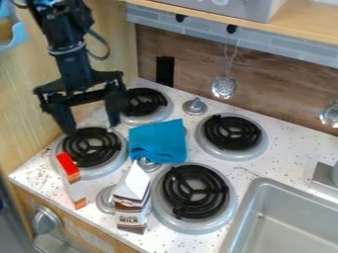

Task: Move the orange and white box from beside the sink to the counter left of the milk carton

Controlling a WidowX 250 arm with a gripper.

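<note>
A black two-finger gripper (92, 127) hangs at upper left, fingers spread, empty, above the left burner (92, 153). A crumpled blue cloth (157, 142) lies near center; below are a brown-and-white milk carton (133, 197) and a slim red-topped box (74, 187).

1. Blue cloth (157, 142). Plain, soft, opaque fabric, folded into a compact, roughly square pad with visible creases. Lies on the speckled white stovetop (49, 178), in the middle of the four black-coiled burners (192, 191).
2. Milk carton (132, 210). Brown-and-white body, with a slanted, plain white top panel. Stands upright near the front edge of the stovetop, beside the left rim of the burner nearest the sink's front corner. The cloth lies behind it.
3. Slim box (68, 167). Bright red-orange upper end, pale middle, orange-brown lower end. Located at the front left, by the near rim of the left front burner (117, 165). Whether it stands or leans cannot be determined.
</note>
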